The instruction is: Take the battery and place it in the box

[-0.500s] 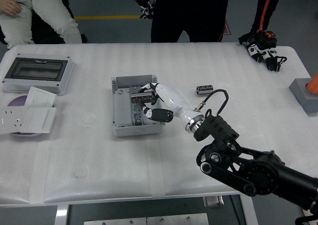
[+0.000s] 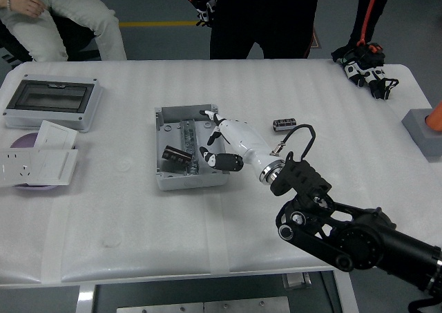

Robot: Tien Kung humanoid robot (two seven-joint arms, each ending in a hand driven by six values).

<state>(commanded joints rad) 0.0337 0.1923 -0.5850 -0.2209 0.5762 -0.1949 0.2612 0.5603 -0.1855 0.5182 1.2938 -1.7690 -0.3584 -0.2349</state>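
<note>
The grey open box (image 2: pixel 185 182) sits at the table's middle. A dark battery (image 2: pixel 176 154) lies inside it, towards the left, free of any hand. My right hand (image 2: pixel 211 137), white with black fingertips, hovers over the box's right side with its fingers spread and nothing in them. A second battery (image 2: pixel 283 124) lies on the table to the right of the box, just beyond my forearm. The left arm is out of view.
A grey enclosure with a clear lid (image 2: pixel 52 102) and white socket plates (image 2: pixel 38 164) lie at the left. Black gloves (image 2: pixel 366 68) rest at the far right; a grey block (image 2: pixel 423 130) stands at the right edge. One person stands and another sits at the far side.
The battery held over the box half a second ago now lies inside it at the left. My right hand has let go and spread its fingers.
</note>
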